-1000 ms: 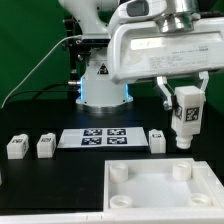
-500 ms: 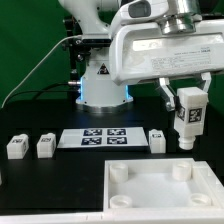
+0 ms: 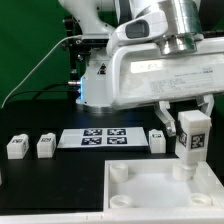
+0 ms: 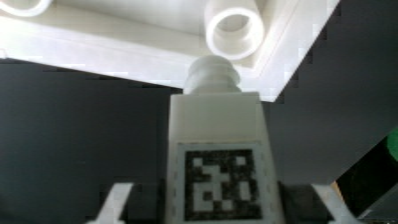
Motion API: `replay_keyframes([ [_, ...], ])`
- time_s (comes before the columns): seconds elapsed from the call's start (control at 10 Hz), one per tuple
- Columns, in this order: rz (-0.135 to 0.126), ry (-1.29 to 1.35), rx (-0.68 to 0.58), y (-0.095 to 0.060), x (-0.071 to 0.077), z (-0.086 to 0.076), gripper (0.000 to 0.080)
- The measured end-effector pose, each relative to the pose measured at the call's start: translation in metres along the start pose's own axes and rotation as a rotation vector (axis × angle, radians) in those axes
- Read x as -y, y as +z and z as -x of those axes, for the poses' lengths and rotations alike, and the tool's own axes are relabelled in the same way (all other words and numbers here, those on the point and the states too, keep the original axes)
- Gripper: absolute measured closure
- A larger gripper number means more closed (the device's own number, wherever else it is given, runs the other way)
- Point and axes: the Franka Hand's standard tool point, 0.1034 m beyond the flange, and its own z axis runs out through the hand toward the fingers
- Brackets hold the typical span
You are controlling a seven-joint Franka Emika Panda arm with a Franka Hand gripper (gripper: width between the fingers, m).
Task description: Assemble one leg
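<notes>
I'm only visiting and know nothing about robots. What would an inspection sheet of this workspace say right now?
Surface: black table; marker board lying flat.
Job's things: one leg held upright just above a corner socket of the white panel; three other legs loose on the table.
Clutter: nothing seen.
Grippers: gripper shut on the leg.
Cables: thin black cable behind, on the exterior view's left.
Surroundings: green backdrop.

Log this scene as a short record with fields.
claw: the claw is shut on the held leg
held leg: upright, peg down, over the far socket at the exterior view's right, not seated
panel: the panel lies flat, no leg in it
loose legs: three loose legs, two left of the marker board, one right of it
</notes>
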Motion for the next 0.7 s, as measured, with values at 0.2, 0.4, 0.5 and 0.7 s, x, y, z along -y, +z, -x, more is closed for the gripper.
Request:
replay_keyframes([
  [0.2, -0.009, -0.004, 0.008, 0.011, 0.009, 0.009, 0.0508],
  [0.4, -0.012, -0.007, 0.013, 0.016, 0.012, 0.013, 0.0508],
  [0.5, -0.015, -0.008, 0.021, 0.020, 0.014, 0.016, 0.0508],
  [0.7, -0.016, -0.010, 0.013, 0.025, 0.016, 0.015, 0.0508],
])
